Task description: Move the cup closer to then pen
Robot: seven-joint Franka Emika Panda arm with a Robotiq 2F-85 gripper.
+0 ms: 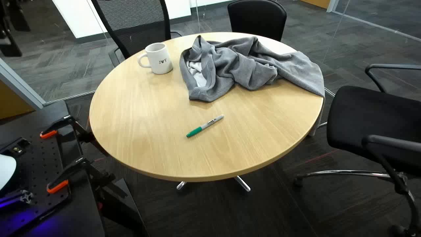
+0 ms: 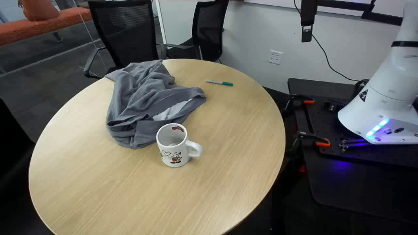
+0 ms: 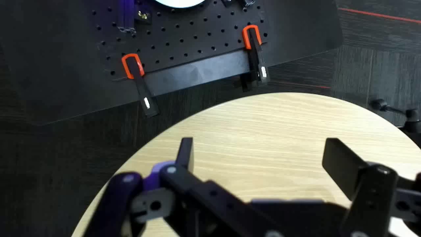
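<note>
Gripper (image 3: 258, 153) is hanging with fingers (image 3: 342, 164) spread wide, holding nothing; mug (image 2: 173, 147) isn't showing in wrist view. It's standing upright just beside cloth (image 2: 140, 104), looking lower and farther from base (image 2: 378, 111) than the gripper, handle (image 2: 197, 147) pointing to base side. Pen (image 1: 205, 126) is lying well apart on table (image 1: 138, 115), cap (image 1: 194, 132) facing base side too. Guessing next move is going outward and down to mug

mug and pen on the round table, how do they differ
The mug stands upright, while the pen lies flat. The mug is hollow with a side handle; the pen is slim and straight. The mug is mostly white, the pen grey with a green cap. Both rest on the table.
</note>
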